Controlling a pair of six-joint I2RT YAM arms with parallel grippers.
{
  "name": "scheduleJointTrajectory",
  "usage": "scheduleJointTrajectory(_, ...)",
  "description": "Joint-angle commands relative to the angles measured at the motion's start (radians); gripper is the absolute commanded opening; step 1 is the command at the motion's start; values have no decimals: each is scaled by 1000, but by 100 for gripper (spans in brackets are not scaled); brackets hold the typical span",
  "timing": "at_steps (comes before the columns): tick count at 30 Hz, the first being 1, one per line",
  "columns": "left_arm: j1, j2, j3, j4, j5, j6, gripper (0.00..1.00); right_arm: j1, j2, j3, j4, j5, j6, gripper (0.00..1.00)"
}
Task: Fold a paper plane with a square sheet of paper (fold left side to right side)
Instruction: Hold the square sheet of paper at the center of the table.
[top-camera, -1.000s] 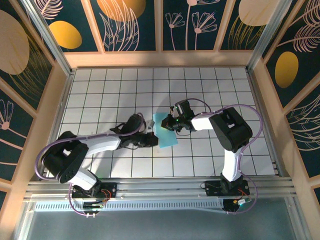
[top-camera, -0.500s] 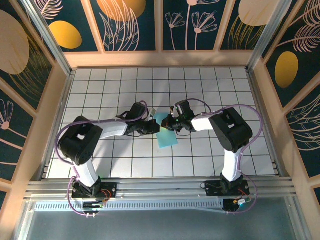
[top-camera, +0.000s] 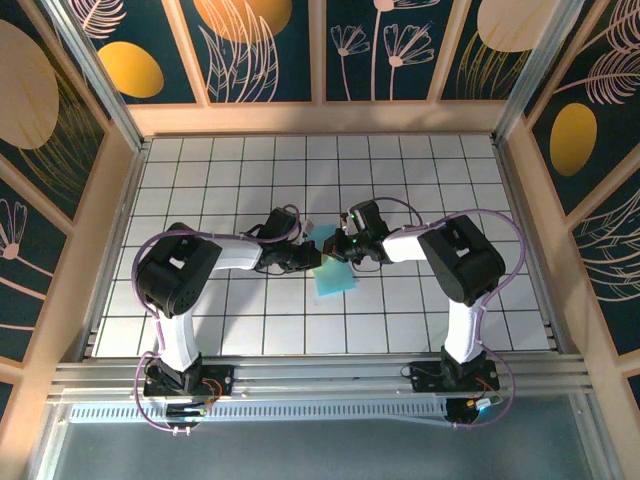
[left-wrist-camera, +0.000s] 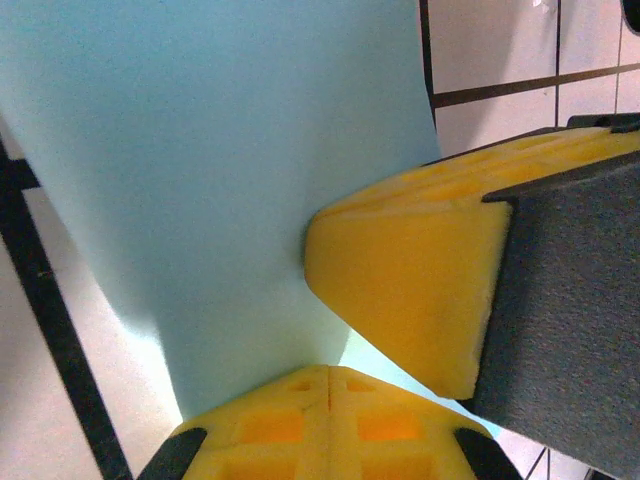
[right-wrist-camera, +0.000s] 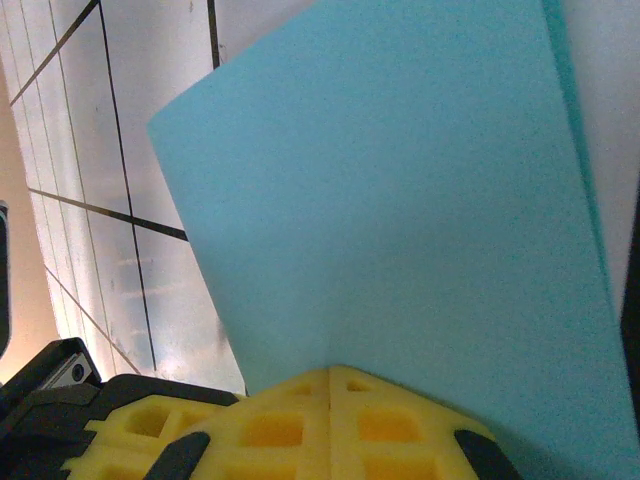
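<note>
Light-cyan square sheet of paper (top-camera: 335, 277), folded narrow, mid-table (top-camera: 200, 180).

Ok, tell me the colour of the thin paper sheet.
Light cyan sheet; clearest in right wrist view.

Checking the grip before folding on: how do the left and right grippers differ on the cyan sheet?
The left gripper reaches the square sheet of paper from its left edge; the right gripper from the right, slightly farther across the table. Both are shut on it.
</note>
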Motion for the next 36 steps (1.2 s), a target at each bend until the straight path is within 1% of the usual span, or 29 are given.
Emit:
scheduleJointTrajectory(1, -5, 27, -39, -1, -12, -25, 0, 12, -11, -5, -64, 20, -7, 0)
scheduleJointTrajectory(3, -4, 23, -44, -7, -18, -25, 0, 12, -31, 16, -70, 6, -15, 1)
scheduleJointTrajectory(5, -4, 18, -44, -16, -28, -21, 0, 12, -57, 32, -79, 7, -24, 6)
scheduleJointTrajectory(7, -5, 14, -43, -24, -32, -17, 0, 8, -93, 41, -94, 26, -34, 9)
scheduleJointTrajectory(10, -4, 16, -39, -26, -34, -19, 0, 6, -141, 40, -136, 58, -56, 10)
scheduleJointTrajectory(14, -4, 11, -41, -25, -34, -18, 0, 9, -195, 18, -214, 84, -83, 8)
scheduleJointTrajectory(16, -5, 7, -42, -27, -37, -17, 0, 14, -218, -11, -226, 81, -75, 1)
scheduleJointTrajectory(17, -5, 6, -40, -30, -39, -15, 0, 17, -221, -20, -231, 72, -70, 0)
scheduleJointTrajectory(19, -5, 3, -39, -34, -40, -12, 0, 29, -218, -38, -238, 50, -62, 0)
scheduleJointTrajectory(23, -4, -5, -40, -37, -37, -10, 0, 59, -184, -57, -236, 43, -50, 0)
scheduleJointTrajectory(29, -4, -27, -31, -30, -27, -29, 0, 74, -141, -85, -232, 71, -38, 0)
scheduleJointTrajectory(36, -4, -49, 22, -37, -24, -45, 0, 75, -119, -117, -264, 109, -46, 0)
